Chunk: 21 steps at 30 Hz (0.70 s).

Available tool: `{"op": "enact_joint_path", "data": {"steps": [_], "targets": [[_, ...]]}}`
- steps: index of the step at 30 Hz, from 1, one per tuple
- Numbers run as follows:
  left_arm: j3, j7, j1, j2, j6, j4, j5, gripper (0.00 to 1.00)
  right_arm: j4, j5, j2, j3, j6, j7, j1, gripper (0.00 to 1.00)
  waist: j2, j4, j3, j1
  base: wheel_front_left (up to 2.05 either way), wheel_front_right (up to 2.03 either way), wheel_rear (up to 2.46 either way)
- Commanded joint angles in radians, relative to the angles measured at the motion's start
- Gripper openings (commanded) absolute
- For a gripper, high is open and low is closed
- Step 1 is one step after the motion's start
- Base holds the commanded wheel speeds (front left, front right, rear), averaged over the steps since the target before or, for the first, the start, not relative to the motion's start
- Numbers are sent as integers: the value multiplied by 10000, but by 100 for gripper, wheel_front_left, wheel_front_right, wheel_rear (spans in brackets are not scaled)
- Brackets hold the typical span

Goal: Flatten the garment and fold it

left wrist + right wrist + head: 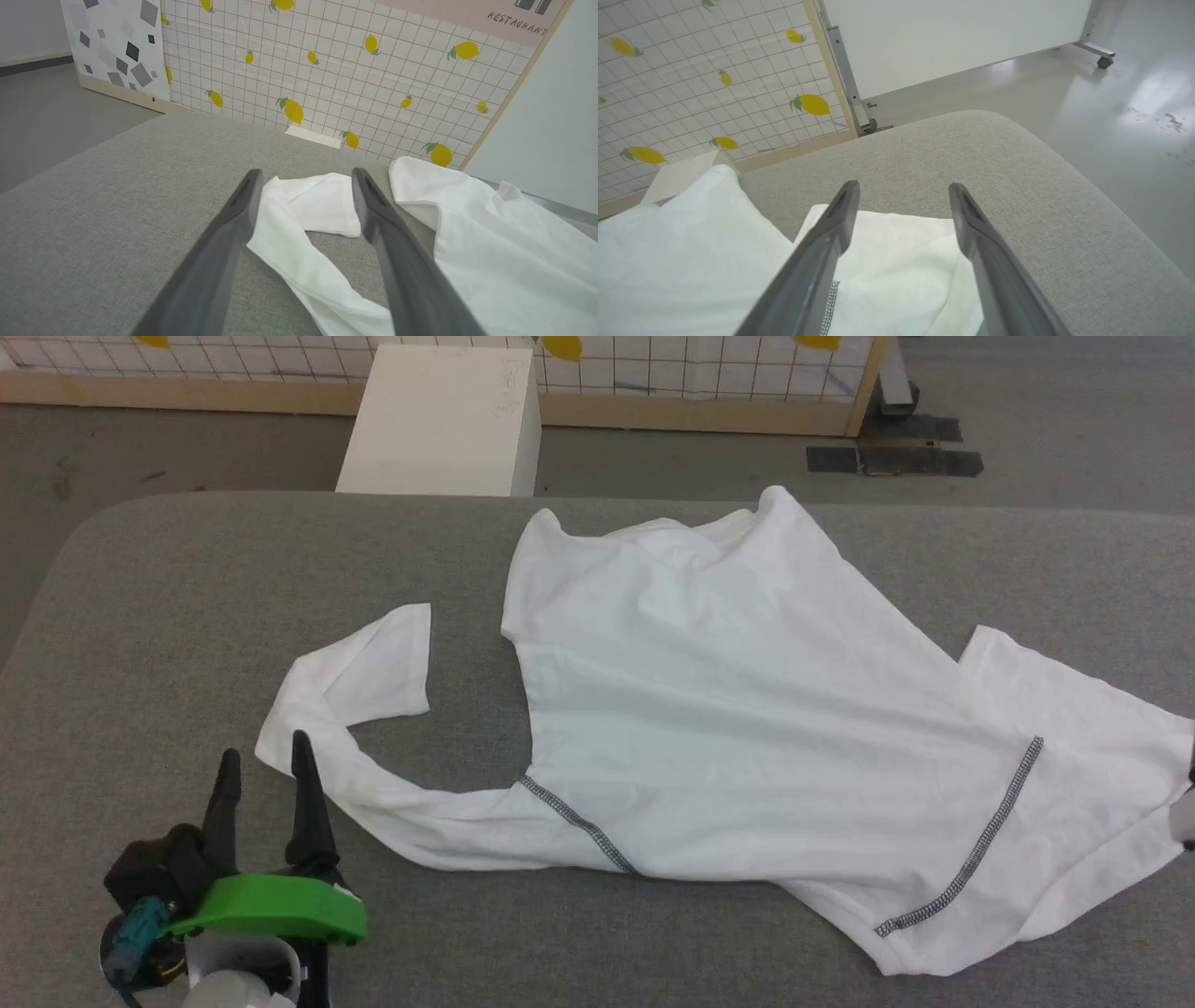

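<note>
Now | left pincer (263, 751) spread, empty | right pincer (901, 184) spread, empty | garment (728, 709) rumpled

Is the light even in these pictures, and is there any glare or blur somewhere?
Head view: soft even light, the white garment nearly washed out, folds faint. Left wrist view: the left tool near the lens looks soft. Right wrist view: bright glare on the glossy floor.
</note>
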Motion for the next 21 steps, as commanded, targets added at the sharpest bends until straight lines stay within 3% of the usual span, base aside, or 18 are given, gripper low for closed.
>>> {"op": "enact_joint_path", "data": {"steps": [1, 5, 9, 15, 21], "targets": [[-123, 128, -174, -80, -82, 14, 50, 100, -256, 219, 113, 238, -15, -217, 527, 100, 0, 35, -157, 0, 0, 0, 0], [-567, 764, -461, -136, -222, 5, -103, 100, -877, 1238, 173, 865, -15, -613, 1680, 100, 0, -61, -221, 0, 0, 0, 0], [-1220, 2331, -1143, -245, -224, 252, -645, 100, -803, 2295, 178, 1568, -15, -1001, 2453, 100, 0, -338, -95, 0, 0, 0, 0], [-2297, 5710, -3172, -223, -45, 1543, -823, 100, -552, 2578, 179, 2404, -15, -1358, 2482, 100, 0, -887, 394, 0, 0, 0, 0], [-2869, 7747, -4950, 294, 292, 3325, -121, 100, -606, 2598, 180, 2721, -15, -1522, 2009, 100, 0, -1505, 1053, 0, 0, 0, 0]]}}
